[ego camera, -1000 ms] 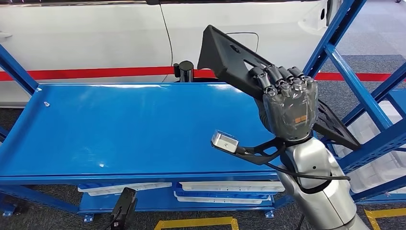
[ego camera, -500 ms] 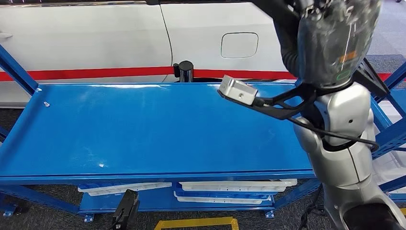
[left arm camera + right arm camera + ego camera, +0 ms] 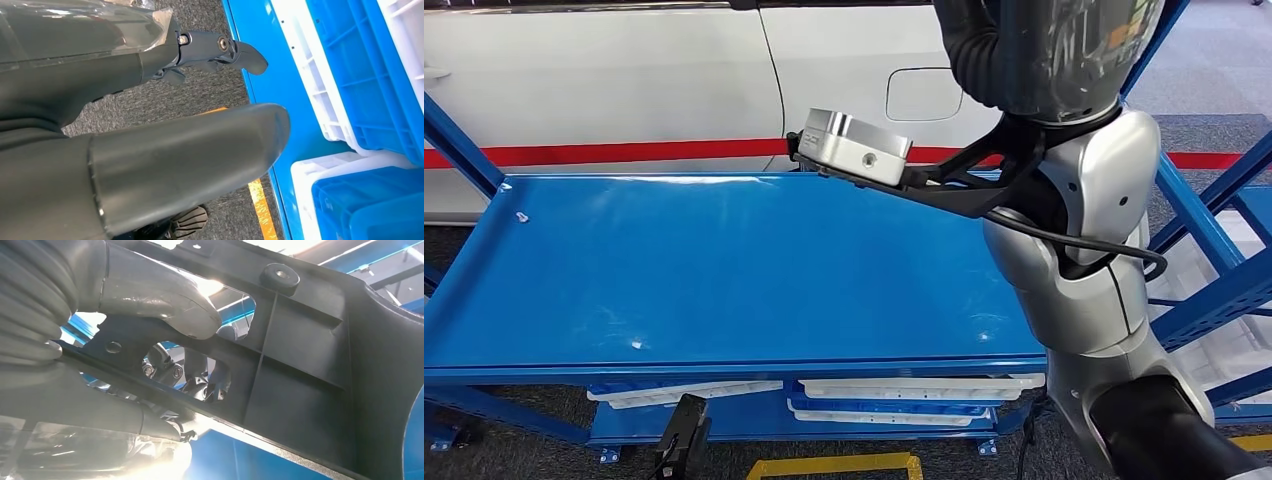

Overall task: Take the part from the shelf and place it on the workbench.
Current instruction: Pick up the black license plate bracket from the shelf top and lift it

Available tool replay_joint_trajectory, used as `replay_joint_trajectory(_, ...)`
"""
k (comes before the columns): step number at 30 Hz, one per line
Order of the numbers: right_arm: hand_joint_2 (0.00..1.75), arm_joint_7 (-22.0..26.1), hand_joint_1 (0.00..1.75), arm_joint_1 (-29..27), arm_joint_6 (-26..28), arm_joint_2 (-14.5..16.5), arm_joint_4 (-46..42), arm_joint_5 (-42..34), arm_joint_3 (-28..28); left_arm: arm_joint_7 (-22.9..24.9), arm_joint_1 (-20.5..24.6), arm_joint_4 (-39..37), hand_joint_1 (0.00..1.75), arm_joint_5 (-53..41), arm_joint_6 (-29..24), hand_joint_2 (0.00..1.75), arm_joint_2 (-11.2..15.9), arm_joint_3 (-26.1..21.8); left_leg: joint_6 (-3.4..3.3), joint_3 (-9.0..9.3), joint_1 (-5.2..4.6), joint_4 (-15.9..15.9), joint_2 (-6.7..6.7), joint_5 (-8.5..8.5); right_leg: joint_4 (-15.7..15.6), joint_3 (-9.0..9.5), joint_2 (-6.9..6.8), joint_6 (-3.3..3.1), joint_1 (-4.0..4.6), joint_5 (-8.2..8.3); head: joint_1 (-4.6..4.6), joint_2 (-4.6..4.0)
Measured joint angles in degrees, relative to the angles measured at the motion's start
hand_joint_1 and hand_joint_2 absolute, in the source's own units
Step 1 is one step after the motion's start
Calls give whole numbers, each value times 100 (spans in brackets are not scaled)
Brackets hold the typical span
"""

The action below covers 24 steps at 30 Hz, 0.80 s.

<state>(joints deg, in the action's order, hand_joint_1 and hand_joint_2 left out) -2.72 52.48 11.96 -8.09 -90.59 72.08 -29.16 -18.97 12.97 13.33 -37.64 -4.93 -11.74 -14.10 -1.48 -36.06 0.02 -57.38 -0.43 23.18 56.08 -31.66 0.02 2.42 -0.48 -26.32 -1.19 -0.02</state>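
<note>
High over the far right of the glossy blue metal workbench top (image 3: 704, 270), right hand (image 3: 100, 315) clamps thumb and fingers on the flat black ribbed plastic part (image 3: 310, 365), held off the surface; left hand (image 3: 150, 125) holds nothing, fingers apart

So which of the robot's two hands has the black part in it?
The right hand: its thumb lies across the near face of the black ribbed part, with the fingers behind it. The left hand holds nothing.
</note>
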Motion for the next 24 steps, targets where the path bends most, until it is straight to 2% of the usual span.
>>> replay_joint_trajectory(18,175,22,175,52,-8,125,138,-49,-102,2,0,0,0,14,-36,0,11,-10,0,0,0,0,-1,0,0,1,0,0,0,0,0,0)
replay_joint_trajectory(24,175,112,175,67,-86,330,219,-275,-204,54,18,0,0,143,-18,0,45,-17,1,0,0,-1,1,1,-1,-1,0,0,0,0,1,0)
